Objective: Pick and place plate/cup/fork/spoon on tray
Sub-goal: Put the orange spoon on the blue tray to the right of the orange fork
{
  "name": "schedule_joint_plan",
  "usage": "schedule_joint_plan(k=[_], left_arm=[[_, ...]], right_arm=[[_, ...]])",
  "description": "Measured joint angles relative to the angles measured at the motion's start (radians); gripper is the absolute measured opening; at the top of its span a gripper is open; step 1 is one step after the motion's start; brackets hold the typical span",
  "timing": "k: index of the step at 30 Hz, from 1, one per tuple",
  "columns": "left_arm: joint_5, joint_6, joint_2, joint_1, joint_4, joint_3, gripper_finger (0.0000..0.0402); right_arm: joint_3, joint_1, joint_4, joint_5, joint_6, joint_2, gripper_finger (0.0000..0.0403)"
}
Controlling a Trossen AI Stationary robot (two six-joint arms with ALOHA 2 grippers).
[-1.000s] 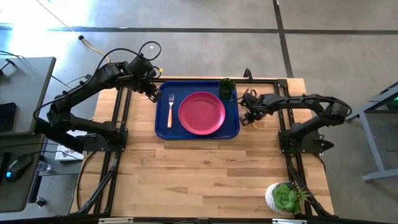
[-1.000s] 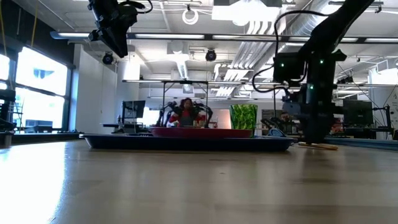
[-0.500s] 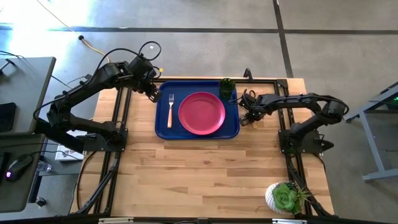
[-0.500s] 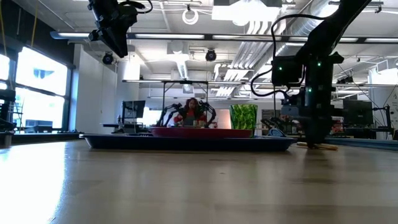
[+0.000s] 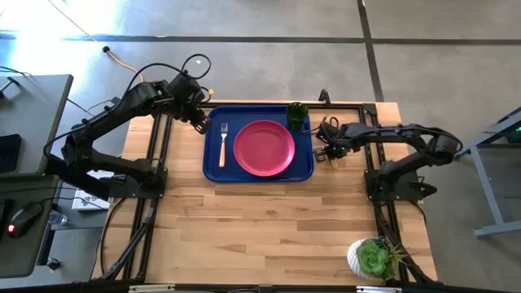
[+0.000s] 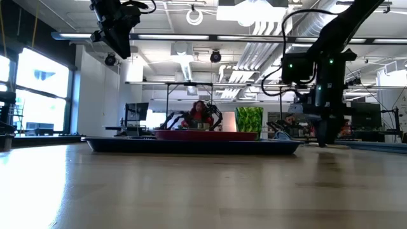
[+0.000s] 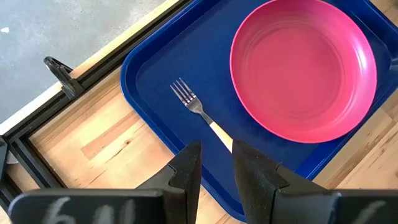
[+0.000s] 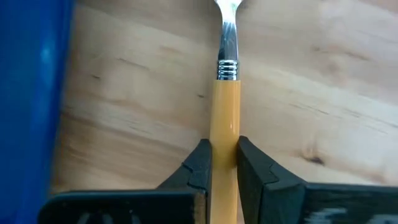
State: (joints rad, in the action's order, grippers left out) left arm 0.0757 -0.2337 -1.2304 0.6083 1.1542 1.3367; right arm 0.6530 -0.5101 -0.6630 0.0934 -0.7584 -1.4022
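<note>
The dark blue tray [image 5: 213, 169] lies at the table's far middle. On it are the pink-red plate [image 5: 264, 147], the fork [image 5: 222, 142] to the plate's left, and the green cup [image 5: 297, 114] in the far right corner. The spoon [image 8: 226, 68] is on the wood just right of the tray, and my right gripper [image 5: 323, 155] is shut on it, pointing down. High over the tray's far left corner, my left gripper [image 5: 199, 122] hangs with a narrow gap between its fingers [image 7: 186, 174] and nothing in it. My right gripper pinches the spoon's orange handle [image 8: 224, 134] between its two fingers, which come from above. The metal neck and bowl reach out beyond the fingertips. The spoon stays low at the wood beside the tray's right rim; whether it is clear of the table I cannot tell.
A white pot with a succulent [image 5: 374, 259] stands at the near right corner. Black frame rails [image 5: 155, 163] run along the table's sides and far edge. Bare wood [image 5: 260, 228] spreads on the near side of the tray. A person [image 6: 200, 114] sits far behind the table.
My right gripper has shut its fingers on the spoon's handle and rolled a little about its downward axis. In the low view the tan handle no longer shows on the table below it. My left arm has kept still.
</note>
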Motion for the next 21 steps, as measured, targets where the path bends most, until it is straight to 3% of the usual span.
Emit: schedule_joint_plan(k=[7,17,21], left_arm=[[0.012,-0.001,0.0,-0.001,0.0,0.0,0.0081],[0.015,-0.004,0.0,-0.001,0.0,0.0,0.0081],[0.015,-0.045,0.0,-0.001,0.0,0.0,0.0081]], right_arm=[[0.003,0.041,-0.035,0.004,-0.08,0.119,0.0025],[0.004,0.186,-0.052,0.009,-0.347,0.29,0.0024],[0.004,0.268,0.015,0.049,-0.468,0.36,0.0024]])
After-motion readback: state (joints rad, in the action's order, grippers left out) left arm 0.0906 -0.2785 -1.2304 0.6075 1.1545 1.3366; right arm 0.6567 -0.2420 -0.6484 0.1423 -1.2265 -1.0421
